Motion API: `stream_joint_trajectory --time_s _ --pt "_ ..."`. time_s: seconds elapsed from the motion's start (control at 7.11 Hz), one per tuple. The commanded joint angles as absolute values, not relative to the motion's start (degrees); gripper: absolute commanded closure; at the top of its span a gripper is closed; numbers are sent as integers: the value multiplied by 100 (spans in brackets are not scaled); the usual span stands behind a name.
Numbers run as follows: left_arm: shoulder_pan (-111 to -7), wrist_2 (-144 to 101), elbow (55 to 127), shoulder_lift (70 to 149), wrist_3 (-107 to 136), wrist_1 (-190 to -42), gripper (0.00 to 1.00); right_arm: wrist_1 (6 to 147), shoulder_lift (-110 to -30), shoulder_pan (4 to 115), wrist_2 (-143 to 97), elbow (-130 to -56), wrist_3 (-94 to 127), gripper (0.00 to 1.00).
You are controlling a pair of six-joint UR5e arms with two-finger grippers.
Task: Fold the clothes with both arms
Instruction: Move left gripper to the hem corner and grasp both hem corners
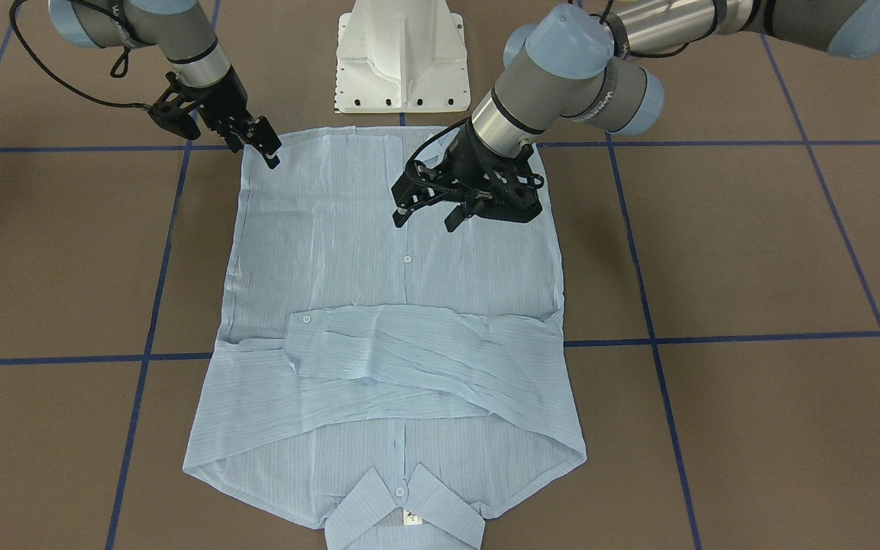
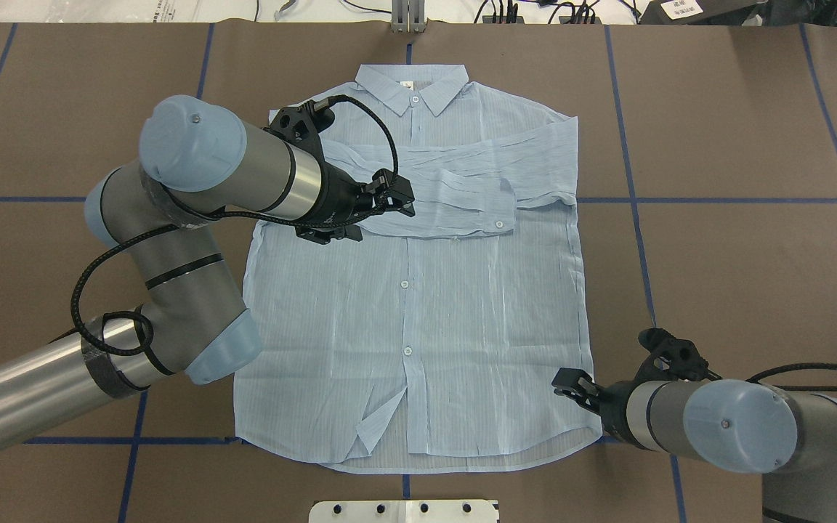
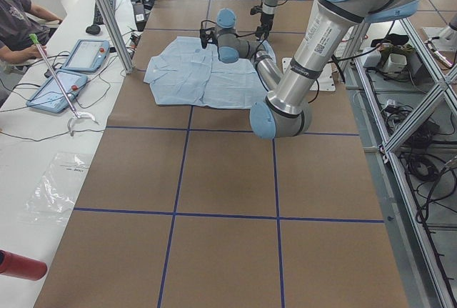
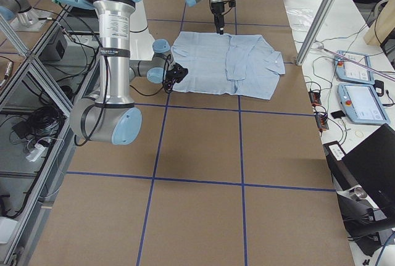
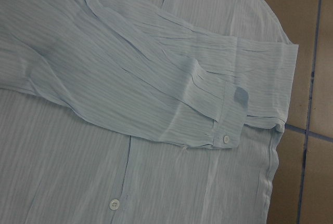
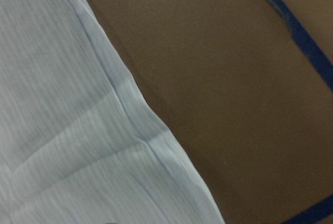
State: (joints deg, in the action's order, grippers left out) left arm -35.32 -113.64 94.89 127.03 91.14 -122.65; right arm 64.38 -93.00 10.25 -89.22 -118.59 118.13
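While the shirt lies flat at the centre of the table, collar at 12 o'clock in the overhead view and sleeves folded across the chest, the left gripper hovers over its 11 o'clock area, fingers spread. The right gripper is at the 4 o'clock hem corner, its fingers spread too.

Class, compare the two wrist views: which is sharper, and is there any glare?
Left wrist view: sharp, with the shirt stripes and cuff button crisp. Right wrist view: softer, with the hem and blue tape slightly blurred. Both views: even light, no glare.
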Motion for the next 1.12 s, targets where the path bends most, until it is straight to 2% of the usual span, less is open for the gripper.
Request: stream_joint_trajectory --time_s 0.0,0.14,0.28,0.42,0.56,0.7,0.84,0.98 --pt "-3524 -11364 9492 12674 9114 -12278 8 6442 -9369 949 -8842 -11865 11874 21" --pt "-3524 -11364 9492 12674 9114 -12278 8 6442 -9360 949 -8842 -11865 11874 27" --pt "-3524 -11364 9492 12674 9114 -12278 8 6442 -9360 949 -8833 -11865 11883 40" --pt "-3524 -11356 9492 12674 9114 -12278 8 6442 -9352 958 -8833 -11883 11883 58" --pt "-3516 -11355 9492 12674 9114 -12278 8 6442 -9343 949 -8850 -11892 11883 90" --pt "-3516 -11355 9501 12648 9114 -12278 8 6442 -9343 958 -8877 -11892 11883 100" --pt "-3516 -11355 9614 12552 9158 -12261 7 6442 -9343 958 -8886 -11909 11874 100" --pt "-3394 -11338 10137 12107 9219 -12235 6 6442 -9378 975 -8903 -12005 11874 100"
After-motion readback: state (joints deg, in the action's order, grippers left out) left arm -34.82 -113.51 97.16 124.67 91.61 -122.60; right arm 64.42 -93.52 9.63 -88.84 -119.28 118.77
